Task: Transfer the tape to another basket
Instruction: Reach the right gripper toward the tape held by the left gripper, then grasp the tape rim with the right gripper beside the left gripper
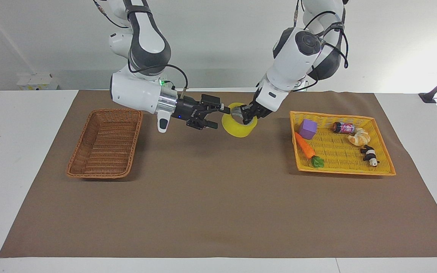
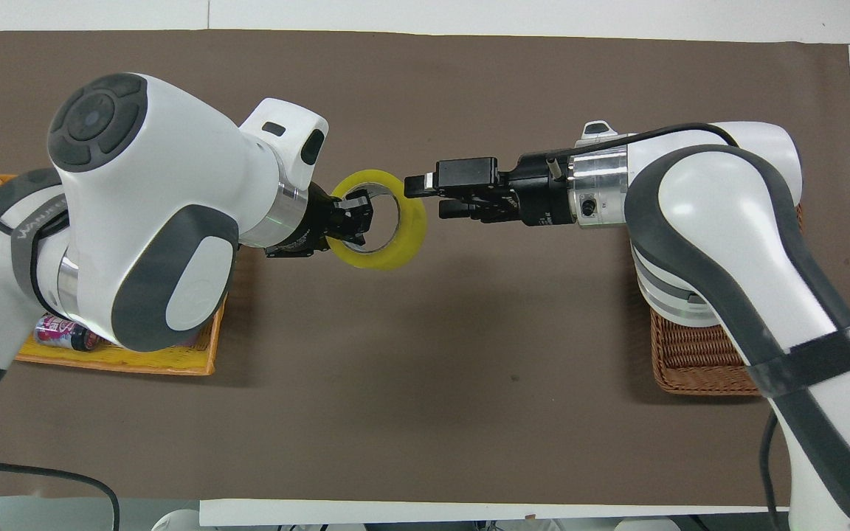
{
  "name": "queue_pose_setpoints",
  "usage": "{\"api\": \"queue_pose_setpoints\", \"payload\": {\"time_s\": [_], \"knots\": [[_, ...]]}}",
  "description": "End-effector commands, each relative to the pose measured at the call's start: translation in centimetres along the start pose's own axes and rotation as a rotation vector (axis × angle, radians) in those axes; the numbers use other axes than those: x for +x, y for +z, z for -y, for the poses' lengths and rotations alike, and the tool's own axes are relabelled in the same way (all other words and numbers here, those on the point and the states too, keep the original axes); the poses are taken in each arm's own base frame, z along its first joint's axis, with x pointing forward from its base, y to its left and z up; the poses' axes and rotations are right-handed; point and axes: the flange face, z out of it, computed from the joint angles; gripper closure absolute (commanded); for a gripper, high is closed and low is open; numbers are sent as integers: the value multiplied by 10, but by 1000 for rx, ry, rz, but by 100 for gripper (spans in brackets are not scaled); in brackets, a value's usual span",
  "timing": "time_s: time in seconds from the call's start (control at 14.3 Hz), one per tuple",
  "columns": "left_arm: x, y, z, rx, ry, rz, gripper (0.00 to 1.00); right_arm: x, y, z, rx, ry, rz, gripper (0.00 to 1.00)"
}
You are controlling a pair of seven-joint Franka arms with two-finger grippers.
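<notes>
The tape (image 1: 237, 131), a wide yellow roll, hangs in the air over the mat between the two baskets. My left gripper (image 1: 247, 115) is shut on the tape's wall, one finger inside the ring, also seen from above on the tape (image 2: 395, 258) as the left gripper (image 2: 351, 221). My right gripper (image 1: 221, 118) is open and level with the roll, its fingers at the roll's edge toward the right arm's end; I cannot tell whether they touch it. From above, the right gripper (image 2: 429, 199) overlaps the roll's rim. The dark brown basket (image 1: 106, 142) holds nothing.
The yellow-orange tray (image 1: 343, 172) at the left arm's end holds a purple cube (image 1: 308, 129), a toy carrot (image 1: 305, 146), a small bottle (image 1: 343, 127), a pastry-like piece (image 1: 359, 137) and a panda toy (image 1: 370, 155). My right arm covers much of the brown basket (image 2: 698, 354) from above.
</notes>
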Motion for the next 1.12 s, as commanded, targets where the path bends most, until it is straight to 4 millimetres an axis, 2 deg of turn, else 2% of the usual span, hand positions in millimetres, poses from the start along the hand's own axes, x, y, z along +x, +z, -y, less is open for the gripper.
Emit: {"api": "queue_pose_setpoints", "payload": {"time_s": [0.0, 0.14, 0.49, 0.84, 0.91, 1.05], "knots": [[-1, -7, 1, -8, -2, -9, 100, -2, 4, 0, 10, -20, -8, 0], [2, -8, 2, -13, -3, -16, 100, -9, 17, 0, -4, -22, -9, 0], [5, -7, 2, -17, -3, -23, 100, -13, 19, -6, -11, -12, -5, 2], [10, -9, 4, -28, -6, -37, 100, -13, 19, -7, -10, -13, -2, 20], [12, -10, 4, -31, -9, -41, 100, -14, 19, -7, -9, -13, 0, 26], [14, -12, 4, -31, -8, -47, 100, -13, 16, -6, -5, -12, 4, 51]]}}
